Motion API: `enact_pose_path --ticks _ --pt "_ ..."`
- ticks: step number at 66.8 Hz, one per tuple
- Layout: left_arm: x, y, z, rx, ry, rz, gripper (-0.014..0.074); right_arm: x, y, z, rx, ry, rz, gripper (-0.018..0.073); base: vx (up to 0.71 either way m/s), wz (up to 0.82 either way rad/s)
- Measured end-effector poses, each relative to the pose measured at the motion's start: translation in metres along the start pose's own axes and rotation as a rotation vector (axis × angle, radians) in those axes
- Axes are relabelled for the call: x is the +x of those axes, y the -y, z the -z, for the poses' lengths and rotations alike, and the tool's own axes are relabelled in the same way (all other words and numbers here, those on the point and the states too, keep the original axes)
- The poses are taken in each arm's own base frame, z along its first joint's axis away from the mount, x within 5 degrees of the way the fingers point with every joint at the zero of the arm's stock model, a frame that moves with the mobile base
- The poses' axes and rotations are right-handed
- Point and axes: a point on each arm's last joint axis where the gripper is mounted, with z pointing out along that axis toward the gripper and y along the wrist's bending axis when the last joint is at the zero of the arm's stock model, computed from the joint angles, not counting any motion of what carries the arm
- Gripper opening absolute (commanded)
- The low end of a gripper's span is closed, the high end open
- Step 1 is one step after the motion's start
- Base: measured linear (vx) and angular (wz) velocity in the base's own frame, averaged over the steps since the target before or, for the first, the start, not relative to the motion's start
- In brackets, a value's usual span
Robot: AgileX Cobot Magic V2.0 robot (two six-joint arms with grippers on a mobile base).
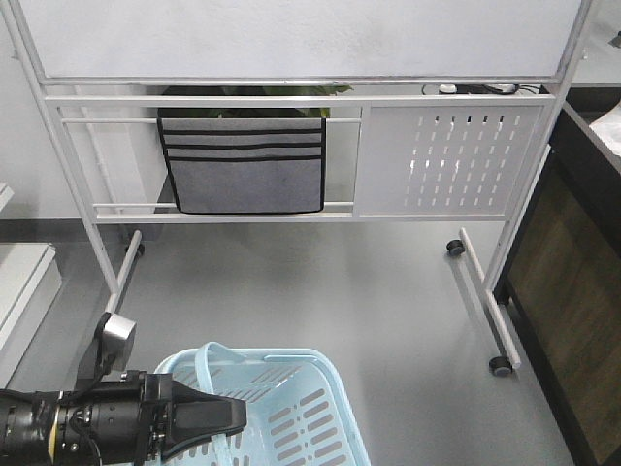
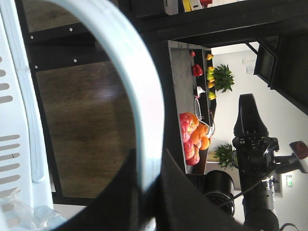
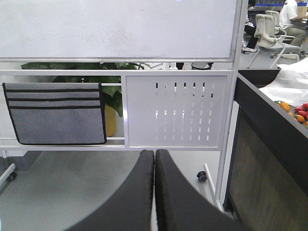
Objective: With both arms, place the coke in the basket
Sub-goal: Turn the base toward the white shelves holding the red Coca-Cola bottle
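Grey flooring (image 1: 320,282) spreads bare and even across an office bay where a two-armed mobile robot works over a light blue basket (image 1: 281,357), which sits at the near edge of the front view, left of centre. The left gripper (image 1: 233,417) reaches in from the near left, and the left wrist view shows its dark fingers (image 2: 120,202) clamped narrow on the basket's pale swing handle (image 2: 144,96), which arcs up and away from the jaws. The right gripper (image 3: 154,156) hangs apart from the basket, its two black fingers (image 3: 134,192) pressed together with nothing between them. Across the far side of the room stands a wheeled whiteboard (image 1: 291,39) on a white frame, one castor (image 1: 501,366) resting on the floor at right. A grey fabric organiser (image 1: 243,165) with black-trimmed pockets hangs from the frame's lower rails at left, beside a white perforated panel (image 1: 451,160) at right. Behind the frame a leafy plant (image 3: 113,94) grows from a yellow pot (image 3: 111,122). A dark wood-panelled counter (image 1: 563,282) runs along the right side, with red and orange fruit (image 2: 192,139) piled on top. Pale office chairs (image 3: 267,29) stand at far right.
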Motion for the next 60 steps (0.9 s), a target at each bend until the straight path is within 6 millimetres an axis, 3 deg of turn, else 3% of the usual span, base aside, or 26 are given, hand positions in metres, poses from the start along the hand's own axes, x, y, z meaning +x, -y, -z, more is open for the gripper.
enact_pose_path --ticks 60 --pt "0.0 0.0 0.0 0.0 0.0 0.0 -0.0006 0.0 0.0 0.0 0.0 0.0 0.0 -0.0009 0.08 0.15"
